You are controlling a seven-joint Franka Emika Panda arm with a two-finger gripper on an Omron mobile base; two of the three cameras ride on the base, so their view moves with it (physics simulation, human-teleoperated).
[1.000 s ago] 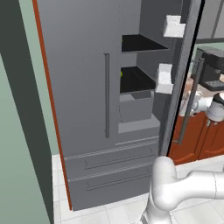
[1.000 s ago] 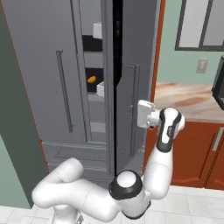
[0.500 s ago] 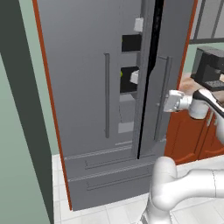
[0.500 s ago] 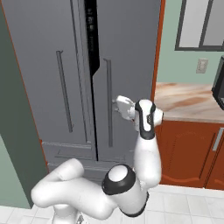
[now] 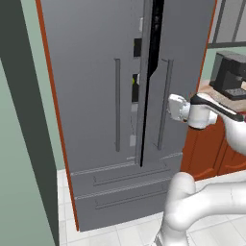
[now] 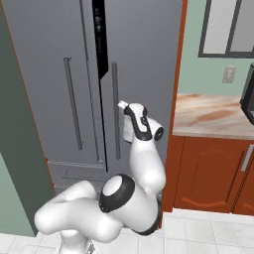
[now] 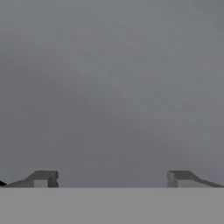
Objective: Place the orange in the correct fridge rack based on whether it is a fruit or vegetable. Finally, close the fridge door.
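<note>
Tool (image 7: 112, 179): fingers spread wide, nothing between them, facing the grey door.
Fridge door (image 5: 185, 72): nearly shut, narrow dark gap left.

My white, smooth plastic-looking arm (image 5: 206, 111) faces the matt grey, metal-like fridge door (image 5: 185, 72). Beside it, glossy reddish wood cabinets (image 6: 211, 171) carry a polished, marbled tan countertop (image 6: 213, 115). Pale smooth tiles (image 6: 208, 233) cover the floor.
</note>
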